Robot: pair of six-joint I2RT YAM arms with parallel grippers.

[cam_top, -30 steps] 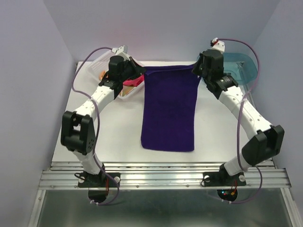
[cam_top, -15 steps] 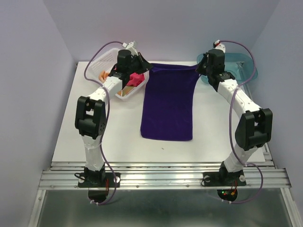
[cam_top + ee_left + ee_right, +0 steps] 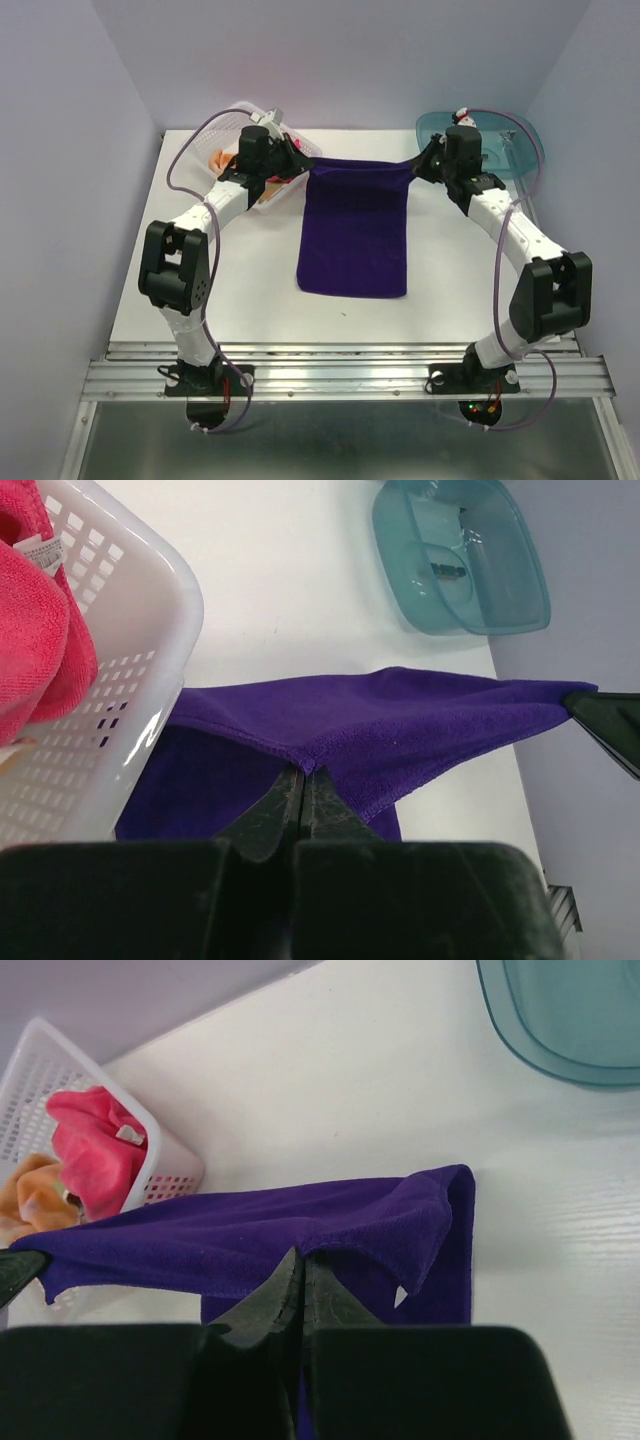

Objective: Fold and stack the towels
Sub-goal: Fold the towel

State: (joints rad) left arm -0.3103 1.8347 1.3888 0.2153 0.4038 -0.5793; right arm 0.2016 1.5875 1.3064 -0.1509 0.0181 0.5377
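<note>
A deep purple towel lies lengthwise on the white table, its far edge lifted and stretched between my two grippers. My left gripper is shut on the towel's far left corner. At the far right corner my right gripper is shut as well. The cloth hangs taut between them and drapes toward the near edge. A hot pink towel and a peach towel lie bunched in the white basket.
The white mesh basket stands at the far left, right beside the left gripper. A teal plastic tray sits at the far right behind the right arm. Lavender walls close in the table on three sides.
Both arms have carried the towel's far edge back and then slightly down and nearer. The towel's near edge has slid a little away from the front of the table.
</note>
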